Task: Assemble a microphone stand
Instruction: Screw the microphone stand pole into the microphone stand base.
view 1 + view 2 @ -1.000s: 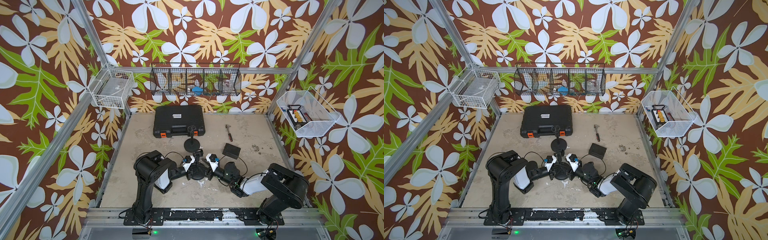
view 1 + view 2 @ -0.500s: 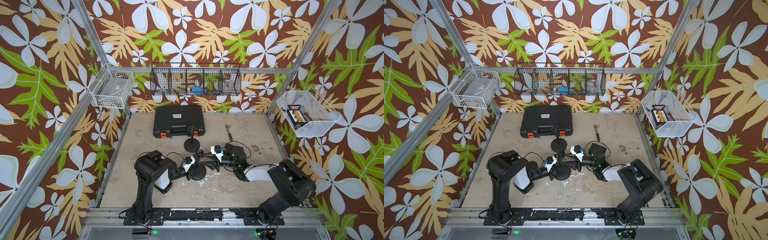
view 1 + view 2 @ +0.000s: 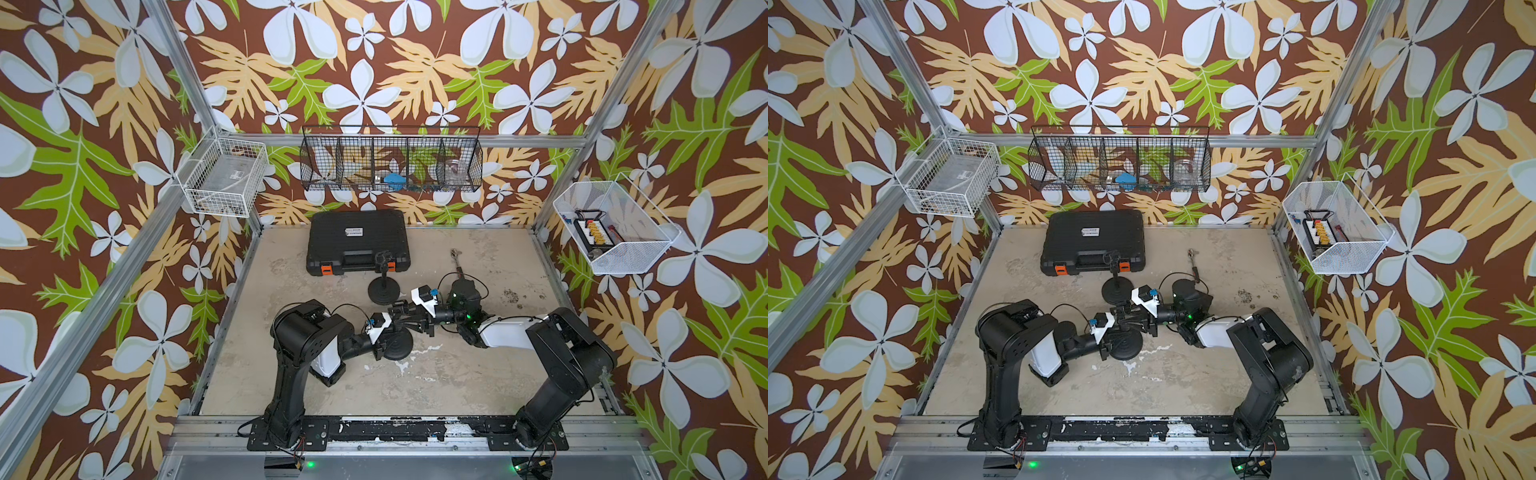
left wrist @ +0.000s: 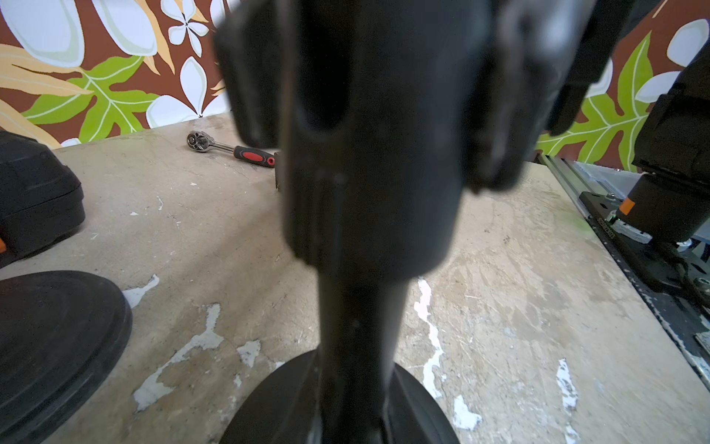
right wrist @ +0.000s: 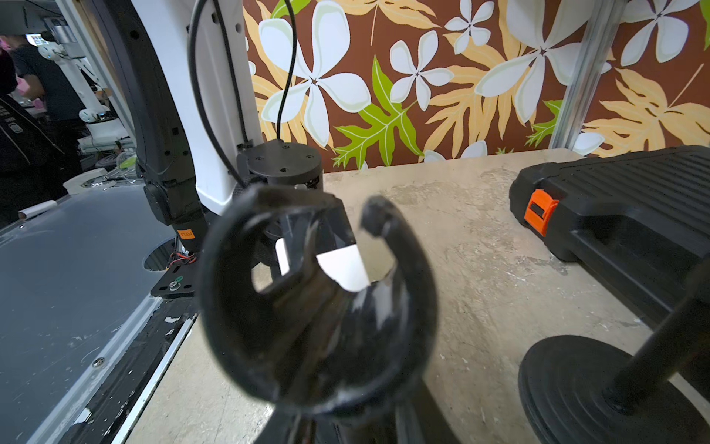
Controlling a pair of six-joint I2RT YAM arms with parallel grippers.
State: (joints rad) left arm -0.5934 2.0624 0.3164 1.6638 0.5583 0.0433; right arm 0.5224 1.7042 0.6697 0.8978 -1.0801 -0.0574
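Stand pole (image 4: pixel 361 326) rises from its round base (image 3: pixel 398 341) mid-table (image 3: pixel 457 374), and my left gripper (image 3: pixel 392 330) is clamped tight on it. The mic clip (image 5: pixel 319 300) sits atop the pole with my right gripper (image 3: pixel 411 320) at it. I can't tell whether those jaws grip. A second stand (image 3: pixel 384 286) stands near the tool case (image 3: pixel 357 241).

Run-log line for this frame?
phase: attach mic clip | left hand: shut on stand pole | right hand: at mic clip, grip unclear
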